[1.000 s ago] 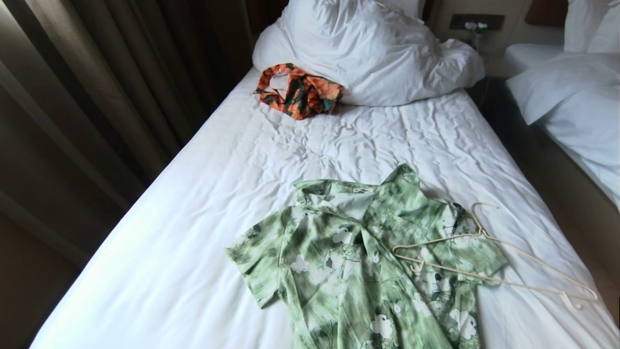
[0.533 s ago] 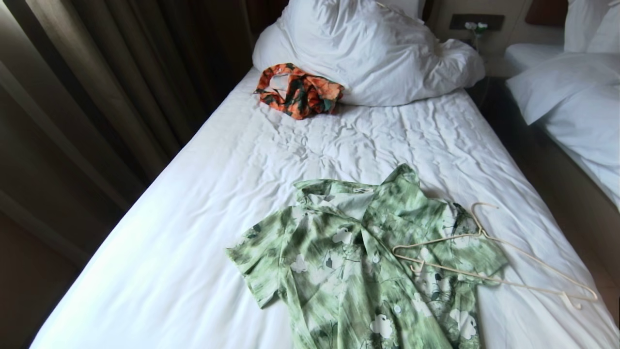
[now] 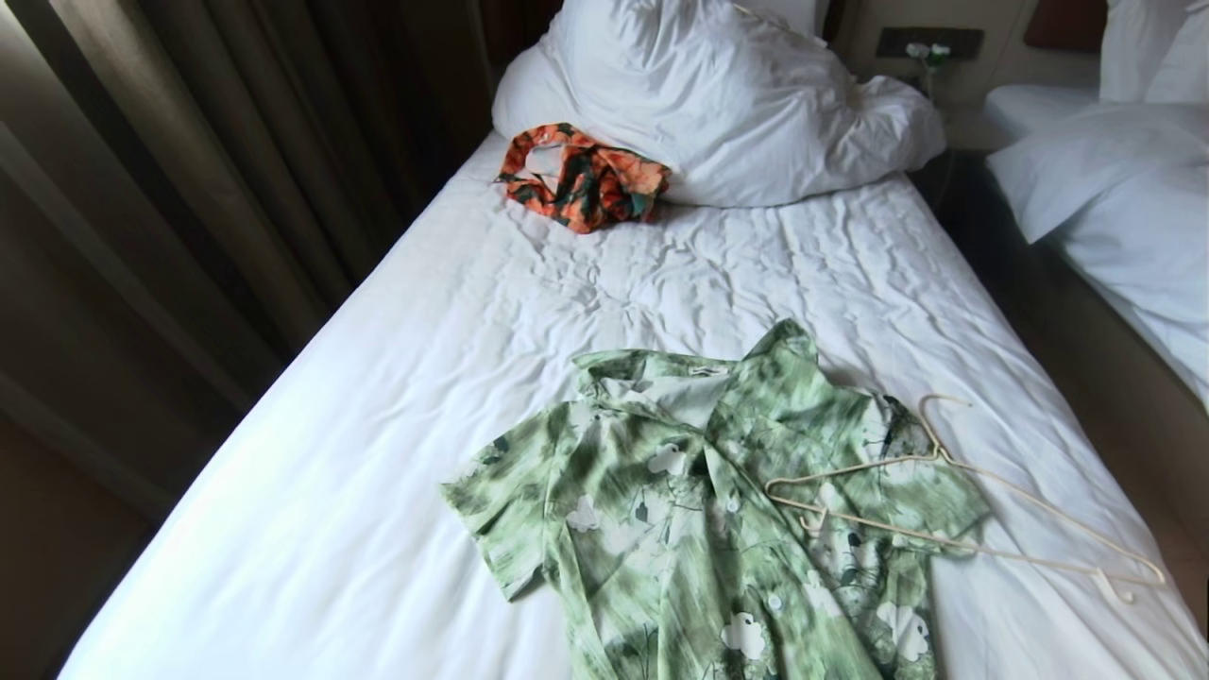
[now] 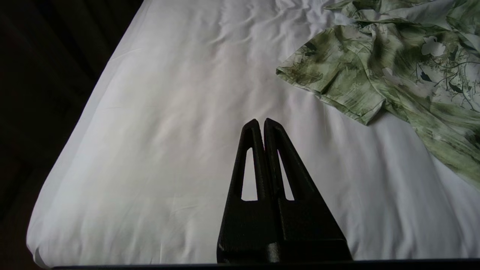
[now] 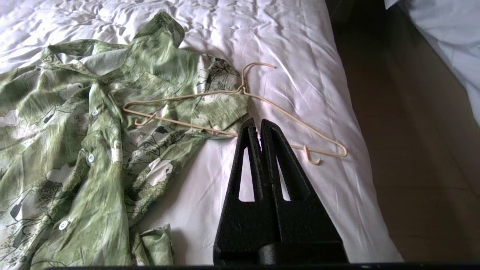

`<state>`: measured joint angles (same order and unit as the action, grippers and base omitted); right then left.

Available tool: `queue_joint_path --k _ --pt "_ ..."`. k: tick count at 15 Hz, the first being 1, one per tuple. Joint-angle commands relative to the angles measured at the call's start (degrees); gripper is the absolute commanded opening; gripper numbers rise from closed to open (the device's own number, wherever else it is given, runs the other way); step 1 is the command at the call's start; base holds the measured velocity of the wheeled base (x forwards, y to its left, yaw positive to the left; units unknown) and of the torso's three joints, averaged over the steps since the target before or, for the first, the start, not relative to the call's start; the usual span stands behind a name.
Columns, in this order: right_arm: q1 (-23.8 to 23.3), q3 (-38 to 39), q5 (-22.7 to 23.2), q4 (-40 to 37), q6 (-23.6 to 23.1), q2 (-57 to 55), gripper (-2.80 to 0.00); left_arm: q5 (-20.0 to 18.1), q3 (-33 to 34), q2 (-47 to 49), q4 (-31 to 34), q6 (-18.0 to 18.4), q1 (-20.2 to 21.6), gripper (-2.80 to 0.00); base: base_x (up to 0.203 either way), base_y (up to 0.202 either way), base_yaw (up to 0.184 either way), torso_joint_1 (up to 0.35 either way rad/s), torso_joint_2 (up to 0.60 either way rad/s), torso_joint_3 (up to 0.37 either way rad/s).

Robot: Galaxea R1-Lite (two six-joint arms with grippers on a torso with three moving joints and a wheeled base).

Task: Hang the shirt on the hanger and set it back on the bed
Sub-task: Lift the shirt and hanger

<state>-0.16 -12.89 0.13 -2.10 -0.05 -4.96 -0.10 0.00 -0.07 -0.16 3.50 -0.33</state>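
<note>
Bed point(image 3: 397, 425) scene unchanged: shirt point(image 3: 680, 510) flat, hanger point(image 3: 954, 505) half on its sleeve. Our left gripper point(image 4: 261, 122) and right gripper point(image 5: 257, 123) jaws closed, empty. Task not started.

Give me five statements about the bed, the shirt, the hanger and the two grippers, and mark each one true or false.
1. The hanger lies partly on the shirt's sleeve, partly on the sheet. True.
2. The shirt is already hung on the hanger. False: it lies spread on the bed, and the hanger rests on top of it.
3. The right gripper holds the hanger. False: it is shut on nothing, above the bed.
4. The left gripper is shut over bare sheet, apart from the shirt. True.
5. The orange patterned garment lies on top of the green shirt. False: it is near the pillow.
</note>
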Motion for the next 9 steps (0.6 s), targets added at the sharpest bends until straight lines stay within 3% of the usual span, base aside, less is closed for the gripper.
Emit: queue_joint_path --k 1,9 --pt "-0.02 -5.22 0.06 -0.14 0.02 -7.21 -2.8 0.01 0.09 0.07 -0.02 0.02 -0.02 -2.8 0.0 0.0 0.0 0.0 0.0 0.0" --pt "0.09 -26.3 1.95 -0.4 3.44 -42.94 -2.8 0.01 0.09 0.07 -0.02 0.02 -0.02 -2.8 0.0 0.0 0.0 0.0 0.0 0.0"
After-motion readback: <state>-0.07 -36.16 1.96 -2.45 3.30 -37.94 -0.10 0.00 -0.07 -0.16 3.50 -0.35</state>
